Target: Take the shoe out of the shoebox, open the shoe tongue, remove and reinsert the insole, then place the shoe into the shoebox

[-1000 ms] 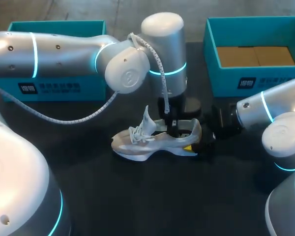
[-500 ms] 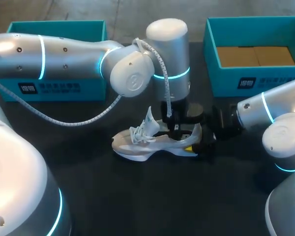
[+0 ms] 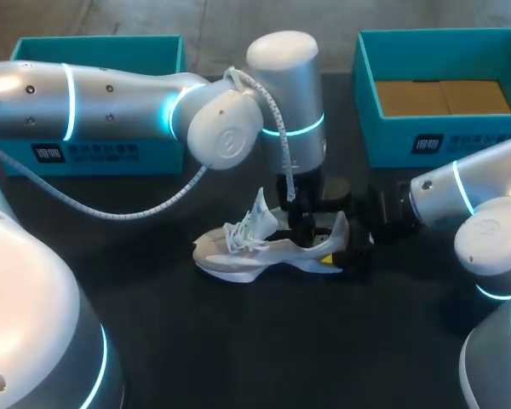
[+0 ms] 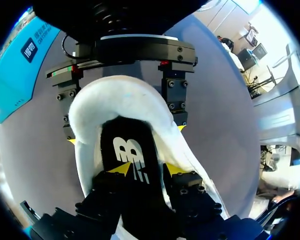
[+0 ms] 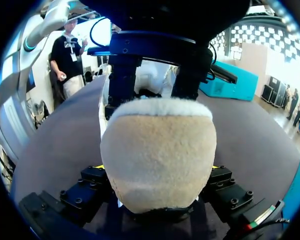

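While the left arm [image 3: 111,94] crosses the dark table [image 3: 238,341] and hides much of the far-left shoebox [image 3: 111,155], the far-right shoebox [image 3: 383,136] shows open, its near corner covered by the right arm [image 3: 460,192]. Nearer, between them, the pale shoe [image 3: 247,251] stands on the table, toe left, tongue up. The right gripper [image 5: 157,166] clamps its heel from both sides, yellow tips nearly hidden. The left gripper [image 4: 146,169] sits in the shoe's mouth over the black insole [image 4: 132,150]; whether it grips anything I cannot tell

Even overhead light glints off my left arm [image 3: 111,94]; the dark counter [image 3: 264,341] swallows most of it; the pale shoe [image 3: 247,256] throws a soft shadow beneath.
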`<state>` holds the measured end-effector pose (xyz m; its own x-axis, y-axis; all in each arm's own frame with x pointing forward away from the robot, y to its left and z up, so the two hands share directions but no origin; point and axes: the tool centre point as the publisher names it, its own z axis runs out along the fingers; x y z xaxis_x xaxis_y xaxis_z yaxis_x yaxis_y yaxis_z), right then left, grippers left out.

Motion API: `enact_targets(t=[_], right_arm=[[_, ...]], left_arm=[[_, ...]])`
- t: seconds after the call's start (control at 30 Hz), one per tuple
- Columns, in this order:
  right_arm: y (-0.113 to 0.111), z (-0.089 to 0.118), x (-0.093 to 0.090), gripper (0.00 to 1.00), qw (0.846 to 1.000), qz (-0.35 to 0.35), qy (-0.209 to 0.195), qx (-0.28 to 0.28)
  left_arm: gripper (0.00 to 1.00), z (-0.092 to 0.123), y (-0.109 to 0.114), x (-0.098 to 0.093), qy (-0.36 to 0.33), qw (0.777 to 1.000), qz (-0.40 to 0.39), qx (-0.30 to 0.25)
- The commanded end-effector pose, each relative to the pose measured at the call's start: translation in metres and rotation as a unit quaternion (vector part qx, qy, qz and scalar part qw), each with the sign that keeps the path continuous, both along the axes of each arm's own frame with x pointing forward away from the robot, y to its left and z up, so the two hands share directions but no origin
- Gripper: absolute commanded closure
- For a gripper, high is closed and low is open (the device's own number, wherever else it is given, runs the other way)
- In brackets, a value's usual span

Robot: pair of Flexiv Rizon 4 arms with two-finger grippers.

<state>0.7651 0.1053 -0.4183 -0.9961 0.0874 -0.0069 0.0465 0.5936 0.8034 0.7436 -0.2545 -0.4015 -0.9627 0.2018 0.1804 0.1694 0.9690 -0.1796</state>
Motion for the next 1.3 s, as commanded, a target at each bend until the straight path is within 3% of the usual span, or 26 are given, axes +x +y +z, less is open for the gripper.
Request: enact_targets(t=[0.03,0.4,0.57,0.63,0.87,1.3], right_arm=[[0.002,-0.001,0.006,1.0,1.0,-0.002,0.001,-0.002],[0.002,-0.001,0.006,1.0,1.0,-0.002,0.001,-0.002],[0.002,-0.001,0.006,1.0,1.0,-0.002,0.001,-0.002],[0.002,-0.001,0.006,1.0,1.0,-0.002,0.001,-0.002],[0.002,-0.001,0.006,1.0,1.0,-0.002,0.001,-0.002],[0.002,-0.001,0.006,1.0,1.0,-0.002,0.001,-0.002]], left_arm=[[0.61,-0.007,0.002,-0.012,-0.008,1.0,0.002,0.001],[0.75,-0.026,0.002,-0.009,-0.057,0.998,0.011,-0.004],[0.87,-0.032,0.003,-0.007,-0.074,0.997,0.01,-0.004],[1.0,-0.034,0.004,-0.006,-0.084,0.996,0.011,-0.003],[1.0,-0.029,0.01,-0.004,-0.112,0.994,0.018,0.0],[1.0,0.002,0.021,-0.003,-0.142,0.99,0.018,-0.013]])
